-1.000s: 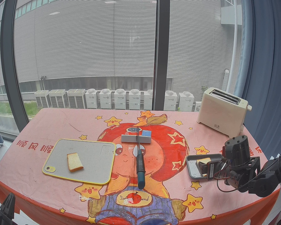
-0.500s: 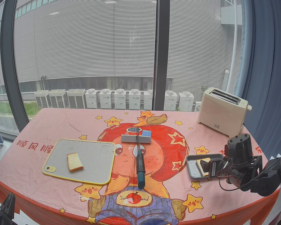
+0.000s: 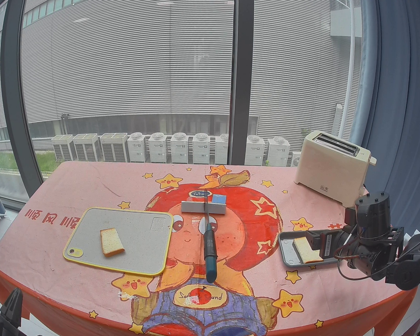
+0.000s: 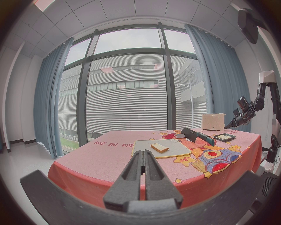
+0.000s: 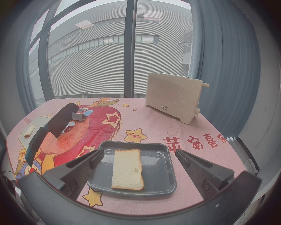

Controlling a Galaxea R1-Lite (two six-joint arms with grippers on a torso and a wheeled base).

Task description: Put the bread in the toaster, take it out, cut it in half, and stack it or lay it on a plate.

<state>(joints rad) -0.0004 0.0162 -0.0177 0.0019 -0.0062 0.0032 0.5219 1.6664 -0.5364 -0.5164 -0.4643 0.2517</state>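
One half slice of bread (image 3: 307, 250) (image 5: 127, 169) lies flat on the dark grey plate (image 3: 285, 252) (image 5: 164, 178) at the table's right. My right gripper (image 3: 320, 242) (image 5: 139, 152) hovers open over the plate, nothing between its fingers. The other half slice (image 3: 111, 241) (image 4: 159, 147) lies on the cutting board (image 3: 138, 232) at the left. The cream toaster (image 3: 334, 166) (image 5: 172, 98) stands at the back right, slots empty. My left gripper (image 4: 143, 155) is shut and empty, held low off the table's front left corner.
A knife (image 3: 209, 249) (image 5: 49, 129) with a blue-black handle lies in the table's middle, its blade resting on a small white stand (image 3: 203, 206). The window runs behind the table, a blue curtain hangs at the right.
My right gripper has let go of the bread half on the plate, then drawn back to the right and up. The slice now lies flat in full view.
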